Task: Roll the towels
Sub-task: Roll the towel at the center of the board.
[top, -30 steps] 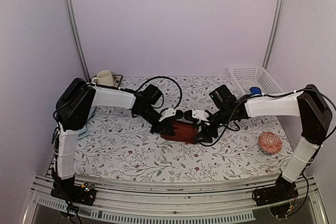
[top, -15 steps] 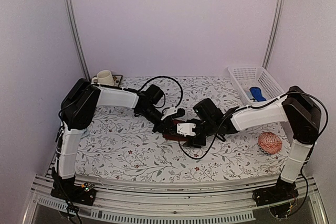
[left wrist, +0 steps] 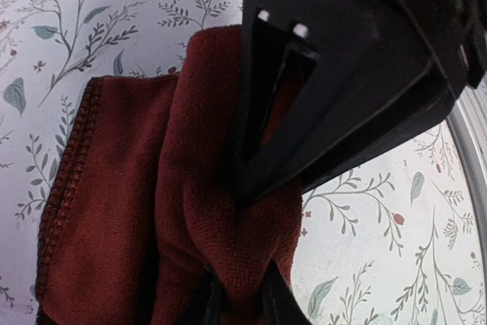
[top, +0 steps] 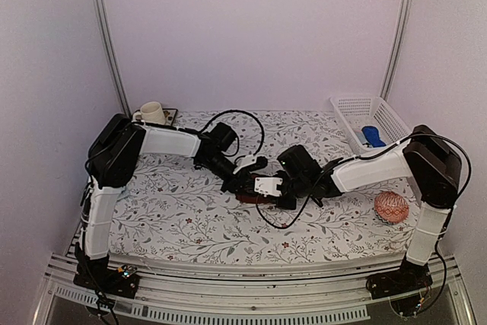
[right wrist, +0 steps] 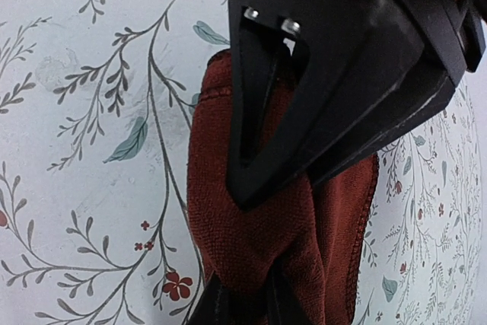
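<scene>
Between the two sets of fingers, at the middle of the floral bench, lies the maroon towel, bunched into a fold. A second ago the right fingers stood wide at the towel's right end. Now the right arm has swung in toward the left one, and those fingers are pinched tight on a ridge of the cloth. The left fingers keep the same narrow grip on the towel's other fold and have barely shifted. From above the towel shows less than before, only a dark red sliver under the two wrists, which cover most of it.

A black cable loops onto the bench just in front of the right fingers. Well to the right of them sits the orange-pink patterned ball. Behind and to the right stands the white basket, holding a bright blue object that the right arm no longer hides. Far behind and to the left of the left fingers a cream mug stands beside a small dark tray.

The count is one maroon towel, one light blue towel behind the left arm, one ball, one basket, one blue object, one mug and one tray.
</scene>
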You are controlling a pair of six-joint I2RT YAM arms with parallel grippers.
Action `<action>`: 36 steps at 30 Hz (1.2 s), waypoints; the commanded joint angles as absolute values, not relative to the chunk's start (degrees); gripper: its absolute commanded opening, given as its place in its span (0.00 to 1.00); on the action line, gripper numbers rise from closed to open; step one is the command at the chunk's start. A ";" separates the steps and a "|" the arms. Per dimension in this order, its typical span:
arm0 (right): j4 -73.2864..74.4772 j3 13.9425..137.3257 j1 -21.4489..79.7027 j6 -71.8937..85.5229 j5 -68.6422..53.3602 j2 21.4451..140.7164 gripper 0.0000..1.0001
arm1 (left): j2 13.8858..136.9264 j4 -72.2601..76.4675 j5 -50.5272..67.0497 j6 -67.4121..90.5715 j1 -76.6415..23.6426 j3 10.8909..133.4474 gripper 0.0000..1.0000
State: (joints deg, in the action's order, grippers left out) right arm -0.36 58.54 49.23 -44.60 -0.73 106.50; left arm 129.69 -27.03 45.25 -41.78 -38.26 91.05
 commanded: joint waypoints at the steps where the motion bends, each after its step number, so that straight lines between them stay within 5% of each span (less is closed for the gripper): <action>1: 3.07 57.74 48.86 -42.16 0.00 108.46 0.10 | 128.46 -25.62 40.48 -40.85 -36.51 88.48 0.22; 13: 8.27 60.73 44.30 -34.53 -10.27 108.86 0.07 | 116.93 -17.51 31.26 -37.07 -34.81 80.78 0.95; 36: 31.37 84.46 31.28 -21.90 -40.37 124.72 0.09 | 111.85 -12.69 29.50 -33.66 -38.50 77.74 0.94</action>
State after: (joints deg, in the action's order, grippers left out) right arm 24.45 81.62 33.32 -25.58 -36.12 120.66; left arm 112.33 -13.63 27.99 -34.02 -36.95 76.25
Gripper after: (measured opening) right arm 0.112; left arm 0.947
